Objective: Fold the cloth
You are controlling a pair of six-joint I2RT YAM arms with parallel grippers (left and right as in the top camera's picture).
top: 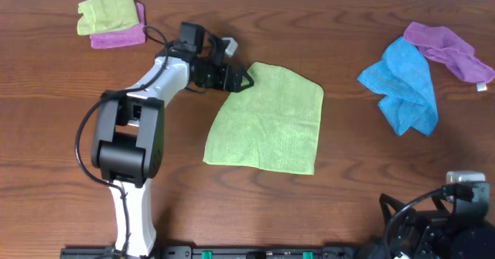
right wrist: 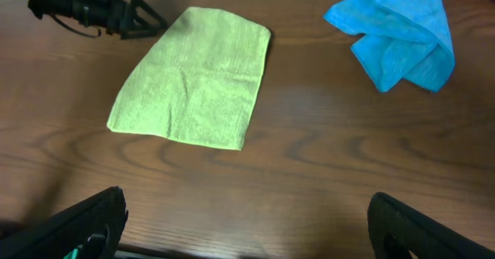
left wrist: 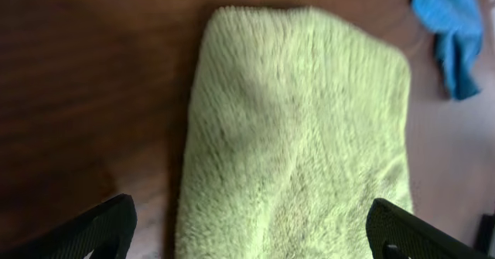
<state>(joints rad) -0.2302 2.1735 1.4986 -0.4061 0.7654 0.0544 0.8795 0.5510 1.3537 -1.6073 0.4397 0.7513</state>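
Cloth [top: 267,120] lies spread flat near the centre of the table [top: 46,89]. Outline is lopsided and four-sided: 12 o'clock edge short, 6 o'clock edge longer, 9 o'clock edge slanting outward toward the bottom. Left gripper [top: 244,79] sits at the cloth's 11 o'clock corner, jaws spread wide, nothing pinched. Wrist view shows the cloth between and ahead of both fingers [left wrist: 93,232]. Cannot tell if it touches the fabric. Left arm [top: 128,135] stretches over the wood at the cloth's 9 o'clock. Right gripper [right wrist: 246,212] is high above the table's 5 o'clock, jaws spread wide, empty, well apart from the cloth. Bare wood at the cloth's 6 and 3 o'clock. Blue cloth [top: 404,85] lies crumpled at the table's 2 o'clock, with purple cloth [top: 448,49] touching its far side. Small green cloth [top: 107,8] lies folded on pink cloth [top: 120,35] at the table's 11 o'clock, well apart from the cloth.
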